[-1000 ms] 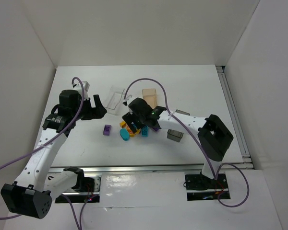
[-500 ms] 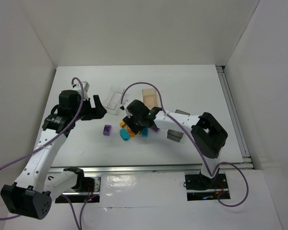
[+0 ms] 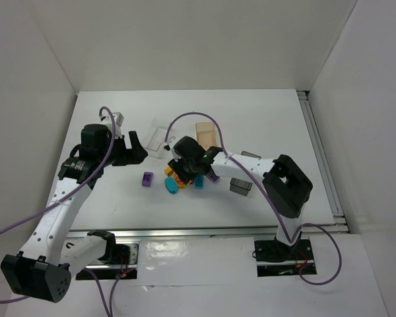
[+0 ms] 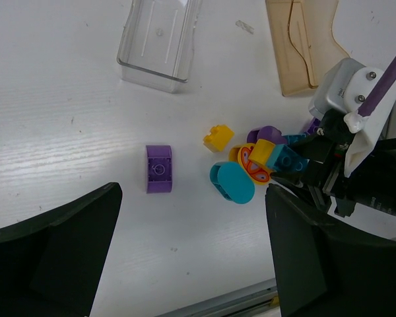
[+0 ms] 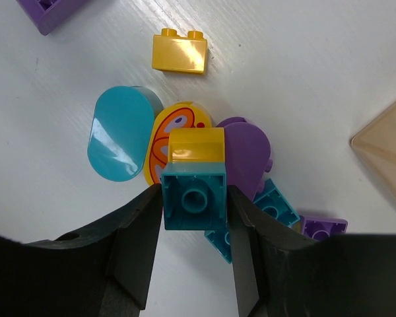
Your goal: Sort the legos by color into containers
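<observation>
Clear tray (image 4: 157, 41) and tan box (image 4: 297, 46) lie beyond the bricks (image 4: 234, 183), grey box (image 3: 241, 186) near them. Right gripper (image 5: 195, 206) clamps a teal brick (image 5: 194, 193); left gripper (image 4: 193, 218) gapes.

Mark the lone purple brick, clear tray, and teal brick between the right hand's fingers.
purple brick (image 4: 158, 169), left wrist view, top face.
clear tray (image 4: 155, 39), left wrist view, bare floor.
teal brick (image 5: 195, 197), right wrist view, open underside.

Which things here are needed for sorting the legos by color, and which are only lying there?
Needed: legos, including teal brick in right gripper; clear tray; tan box; grey box.
Only there: clear scrap near tan box; purple cable; side rail.
</observation>
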Robot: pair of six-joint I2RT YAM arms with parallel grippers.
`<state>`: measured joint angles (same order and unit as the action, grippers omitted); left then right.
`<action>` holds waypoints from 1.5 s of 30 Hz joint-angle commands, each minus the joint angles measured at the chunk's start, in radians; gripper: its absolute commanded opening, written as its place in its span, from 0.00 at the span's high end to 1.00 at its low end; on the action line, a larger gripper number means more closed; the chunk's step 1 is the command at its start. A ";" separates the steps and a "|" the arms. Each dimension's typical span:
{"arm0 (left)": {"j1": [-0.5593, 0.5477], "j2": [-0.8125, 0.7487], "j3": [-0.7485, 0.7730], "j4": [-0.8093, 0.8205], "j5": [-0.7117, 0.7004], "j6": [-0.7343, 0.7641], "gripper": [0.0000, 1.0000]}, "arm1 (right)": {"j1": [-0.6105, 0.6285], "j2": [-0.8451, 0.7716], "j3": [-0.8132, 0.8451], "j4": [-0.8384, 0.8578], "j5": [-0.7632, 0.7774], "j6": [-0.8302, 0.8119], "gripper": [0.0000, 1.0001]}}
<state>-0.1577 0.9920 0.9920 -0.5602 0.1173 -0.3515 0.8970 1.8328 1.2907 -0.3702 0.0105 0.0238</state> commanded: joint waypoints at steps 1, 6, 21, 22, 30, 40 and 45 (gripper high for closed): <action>0.006 -0.012 -0.001 0.023 0.022 -0.012 0.03 | 0.008 -0.029 0.045 0.002 -0.004 0.008 0.49; 0.006 -0.012 -0.001 0.023 0.022 -0.003 0.03 | 0.008 -0.018 0.055 0.011 0.005 0.028 0.49; 0.006 -0.003 -0.010 0.023 0.051 -0.003 0.03 | 0.008 -0.043 0.055 0.002 0.034 0.056 0.74; 0.006 -0.003 -0.010 0.023 0.051 -0.003 0.01 | 0.008 -0.058 0.055 0.002 0.034 0.065 0.76; 0.024 0.019 -0.047 0.167 0.506 -0.003 0.00 | -0.153 -0.400 -0.114 0.209 -0.347 0.188 0.76; 0.024 -0.010 -0.176 0.635 1.039 -0.113 0.03 | -0.403 -0.621 -0.323 0.470 -0.908 0.416 0.82; 0.001 0.068 -0.187 0.802 1.110 -0.184 0.04 | -0.412 -0.632 -0.352 0.580 -0.974 0.510 0.82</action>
<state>-0.1471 1.0325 0.8116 0.0494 1.1107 -0.4854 0.4900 1.2240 0.9360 0.0547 -0.8402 0.4496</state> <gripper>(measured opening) 0.963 0.437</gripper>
